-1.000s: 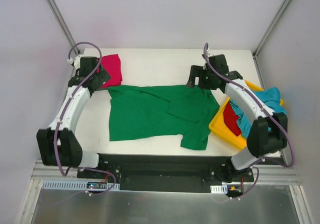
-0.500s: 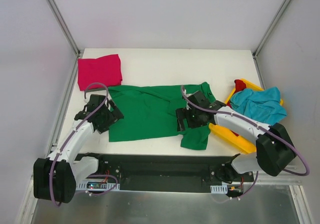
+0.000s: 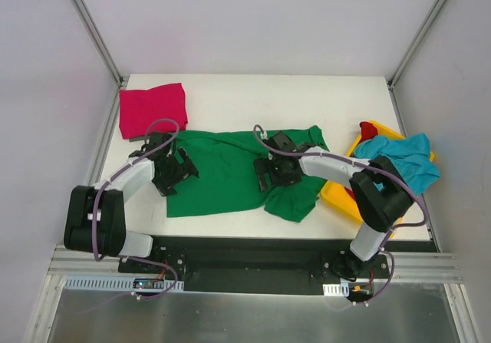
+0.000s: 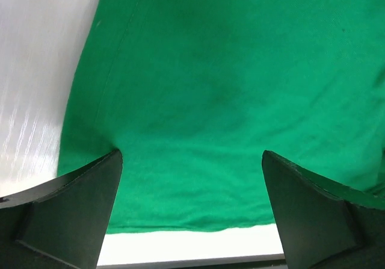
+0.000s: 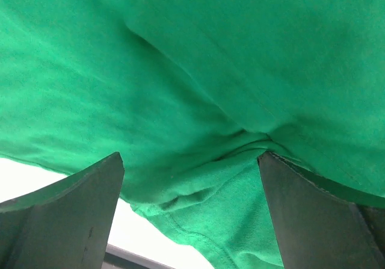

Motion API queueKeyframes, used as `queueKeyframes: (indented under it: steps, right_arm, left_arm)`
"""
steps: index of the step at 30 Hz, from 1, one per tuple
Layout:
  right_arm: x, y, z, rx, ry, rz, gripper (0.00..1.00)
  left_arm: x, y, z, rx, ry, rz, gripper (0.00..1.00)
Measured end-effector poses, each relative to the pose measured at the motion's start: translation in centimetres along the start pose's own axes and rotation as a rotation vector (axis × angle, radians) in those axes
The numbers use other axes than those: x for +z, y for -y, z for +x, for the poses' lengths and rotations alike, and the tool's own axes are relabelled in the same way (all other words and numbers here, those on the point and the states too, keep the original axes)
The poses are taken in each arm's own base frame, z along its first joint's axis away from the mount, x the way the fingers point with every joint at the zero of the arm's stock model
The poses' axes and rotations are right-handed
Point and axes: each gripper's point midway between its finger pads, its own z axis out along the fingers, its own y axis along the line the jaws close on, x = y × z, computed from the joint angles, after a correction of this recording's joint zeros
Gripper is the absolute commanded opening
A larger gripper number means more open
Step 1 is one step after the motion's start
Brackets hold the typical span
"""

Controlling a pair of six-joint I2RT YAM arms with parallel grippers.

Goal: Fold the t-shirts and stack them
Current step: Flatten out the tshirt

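Observation:
A bright green t-shirt [image 3: 226,174] lies spread on the white table [image 3: 245,101]. My left gripper [image 3: 175,176] is open and low over the shirt's left edge; the cloth [image 4: 198,100] fills the left wrist view between the spread fingers [image 4: 66,209]. My right gripper [image 3: 272,176] is open over the shirt's right part, above a bunched fold and sleeve [image 5: 204,185]. A folded magenta-pink t-shirt [image 3: 152,109] lies at the back left. A teal-blue t-shirt [image 3: 399,159] and a red t-shirt [image 3: 368,130] lie in the yellow bin [image 3: 341,196].
The yellow bin sits at the table's right edge, next to my right arm. The black base rail [image 3: 245,255] runs along the near edge. Grey walls and metal posts enclose the table.
Both arms came down from the back of the table onto the green shirt. The left gripper moved to its left edge, the right gripper toward the middle. The shirt's right side is more bunched.

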Motion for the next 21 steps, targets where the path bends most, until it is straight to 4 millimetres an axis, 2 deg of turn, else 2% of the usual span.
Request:
queueKeyframes:
  steps: [3,7,10,14,18,21]
  right_arm:
    - [0.7,-1.3,-1.5,-0.022,0.013,-0.007,0.96]
    - [1.3,-2.4,-2.7,-0.053,0.024,-0.005,0.96]
    - [1.3,-2.7,-3.0,-0.070,0.020,-0.004,0.96]
    - [1.1,-2.4,-3.7,-0.097,0.037,0.021,0.96]
    - [-0.3,-1.6,-4.0,-0.128,0.074,0.050,0.96]
    - [-3.3,-1.3,-3.8,-0.146,0.140,0.038,0.96]
  left_arm:
    - [1.0,0.0,-0.6,0.002,-0.027,-0.034,0.99]
    - [1.5,0.1,-2.7,-0.032,-0.010,-0.046,0.99]
    - [1.7,-0.1,-4.3,-0.050,0.017,-0.066,0.99]
    - [1.6,-0.3,-5.2,-0.049,0.048,-0.082,0.99]
    - [-0.5,0.3,-6.3,-0.061,0.139,-0.053,0.99]
    - [-3.7,0.4,-7.0,-0.092,0.266,-0.010,0.99]
